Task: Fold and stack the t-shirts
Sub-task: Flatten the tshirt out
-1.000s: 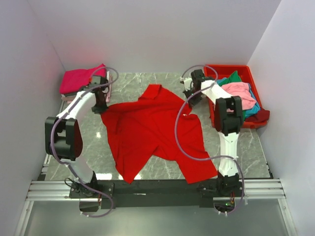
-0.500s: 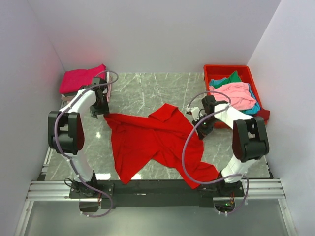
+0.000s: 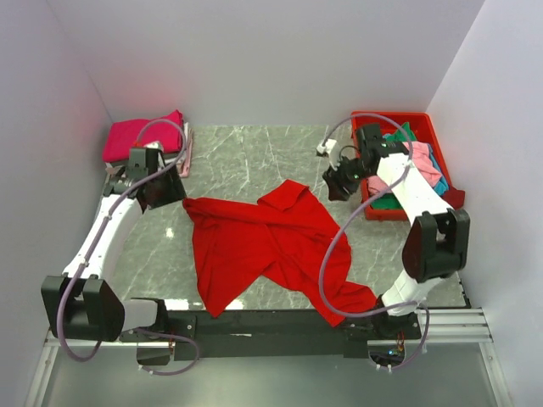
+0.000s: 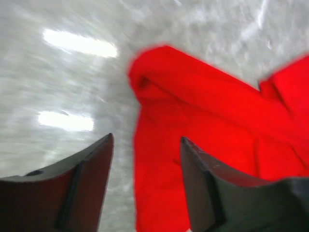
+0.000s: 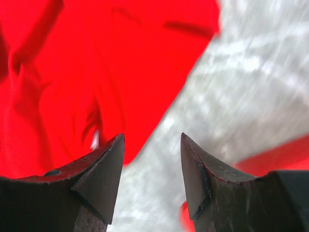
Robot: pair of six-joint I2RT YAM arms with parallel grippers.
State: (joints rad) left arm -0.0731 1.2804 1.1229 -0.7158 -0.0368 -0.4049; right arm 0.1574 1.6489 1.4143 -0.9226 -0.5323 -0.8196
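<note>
Now, red tee: lying rumpled mid-counter, long axis prob. running far-left to near-right.
L fingers: standing spread, gripping nothing; hovering just left of tee's far-left corner, so L arm being nearer.
R fingers: spread too, empty; hanging beyond tee's far-right fold, by red bin.
Around: magenta tee sitting far-left; nothing blocking, I'd judge.
</note>
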